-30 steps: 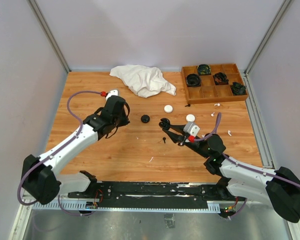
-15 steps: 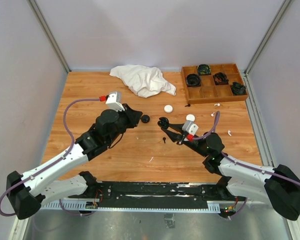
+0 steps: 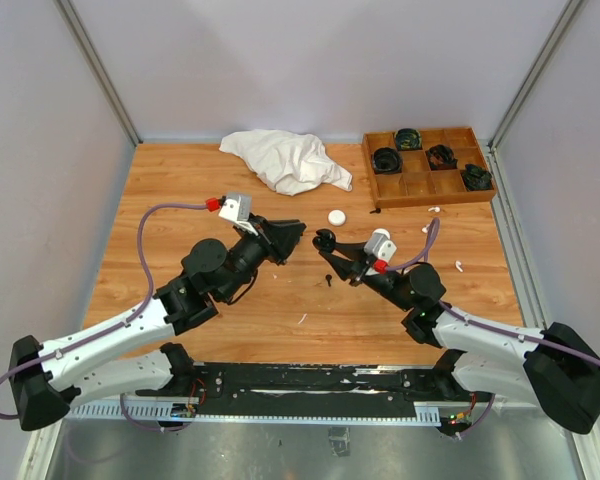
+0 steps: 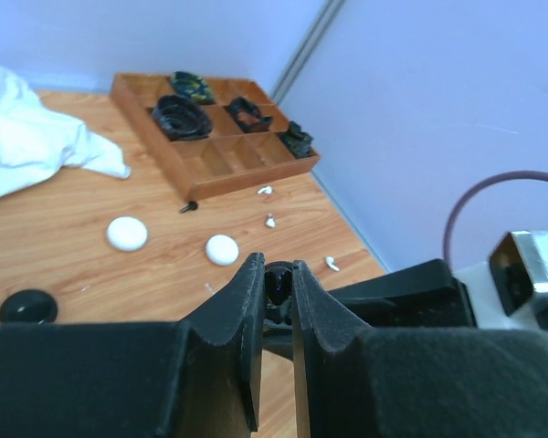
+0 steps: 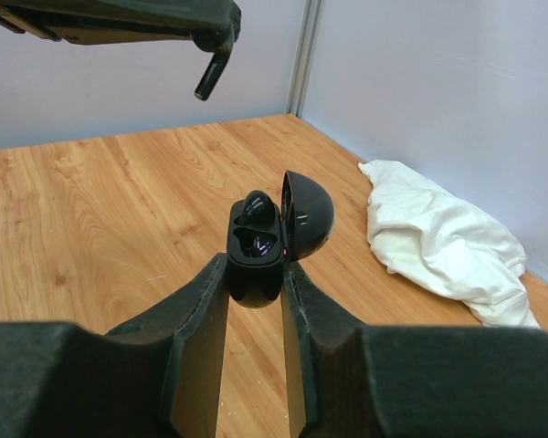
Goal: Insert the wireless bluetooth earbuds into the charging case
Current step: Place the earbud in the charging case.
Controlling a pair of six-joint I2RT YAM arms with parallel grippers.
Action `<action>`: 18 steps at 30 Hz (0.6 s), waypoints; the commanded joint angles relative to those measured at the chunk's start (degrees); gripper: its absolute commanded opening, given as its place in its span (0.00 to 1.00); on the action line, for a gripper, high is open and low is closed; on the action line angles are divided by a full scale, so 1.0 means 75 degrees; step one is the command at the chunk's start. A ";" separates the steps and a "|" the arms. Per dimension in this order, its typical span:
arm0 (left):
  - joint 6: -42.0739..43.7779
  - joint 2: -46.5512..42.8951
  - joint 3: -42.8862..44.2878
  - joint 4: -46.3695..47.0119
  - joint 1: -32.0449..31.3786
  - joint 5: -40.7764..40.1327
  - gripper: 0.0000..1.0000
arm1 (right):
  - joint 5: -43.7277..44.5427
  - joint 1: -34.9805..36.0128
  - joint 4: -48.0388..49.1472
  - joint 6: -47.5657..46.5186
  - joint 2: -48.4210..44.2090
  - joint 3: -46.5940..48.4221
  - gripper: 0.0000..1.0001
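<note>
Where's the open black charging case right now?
The black charging case is clamped in the right gripper around the middle of the table; in the top view the left gripper, pinching a black earbud, is to its left.

no readable text, labels, brands or numbers on anything in view.
</note>
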 commanded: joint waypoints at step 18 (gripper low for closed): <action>0.1524 0.0835 -0.0551 0.2910 -0.0747 0.0492 0.17 | 0.0302 0.0173 0.0886 0.0909 0.0041 0.0187 0.01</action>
